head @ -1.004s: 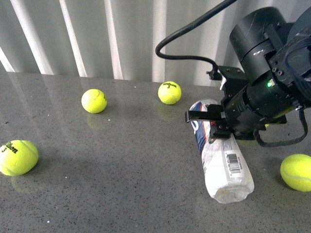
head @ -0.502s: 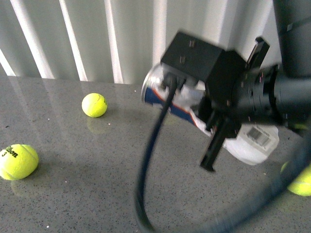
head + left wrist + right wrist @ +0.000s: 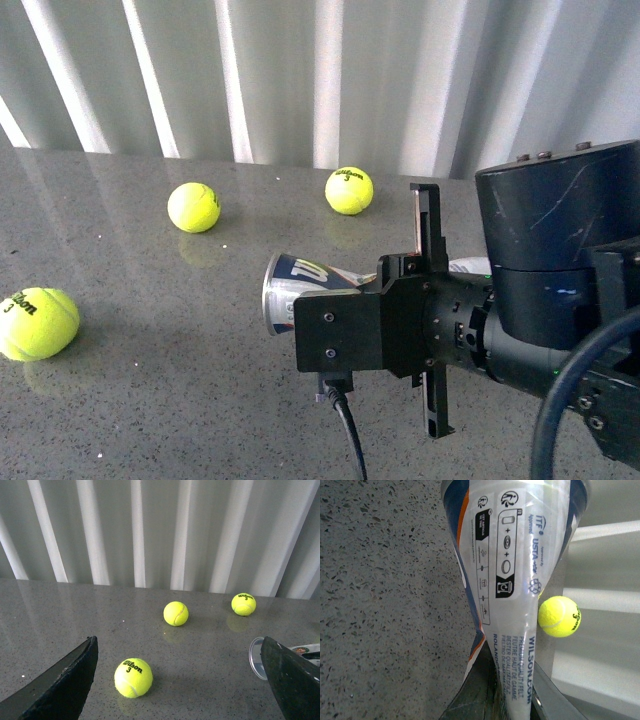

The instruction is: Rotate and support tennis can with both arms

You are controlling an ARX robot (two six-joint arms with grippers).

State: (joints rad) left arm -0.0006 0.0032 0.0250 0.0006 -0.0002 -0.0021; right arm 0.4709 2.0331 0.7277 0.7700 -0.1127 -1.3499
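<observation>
The tennis can (image 3: 305,282) is a dented clear tube with a blue, white and orange label. It lies roughly level, its metal rim (image 3: 270,296) pointing left. My right gripper (image 3: 425,300) is shut on its middle, partly hidden behind the arm's black camera block. In the right wrist view the can (image 3: 520,580) runs out from between the jaws of the right gripper (image 3: 507,700), squeezed flat there. My left gripper (image 3: 180,690) is open and empty, not visible in the front view. The can's rim (image 3: 256,657) shows just inside its one finger (image 3: 292,680).
Yellow tennis balls lie on the grey speckled table (image 3: 150,400): one at far left (image 3: 38,323), two near the back (image 3: 193,207) (image 3: 349,190). One ball (image 3: 133,677) sits between the left fingers. A ribbed white wall (image 3: 300,70) closes the back.
My right gripper has lifted the can from where it lay pointing toward me and swung it round, so its rim now points left. The arm now hides the ball at the right.
</observation>
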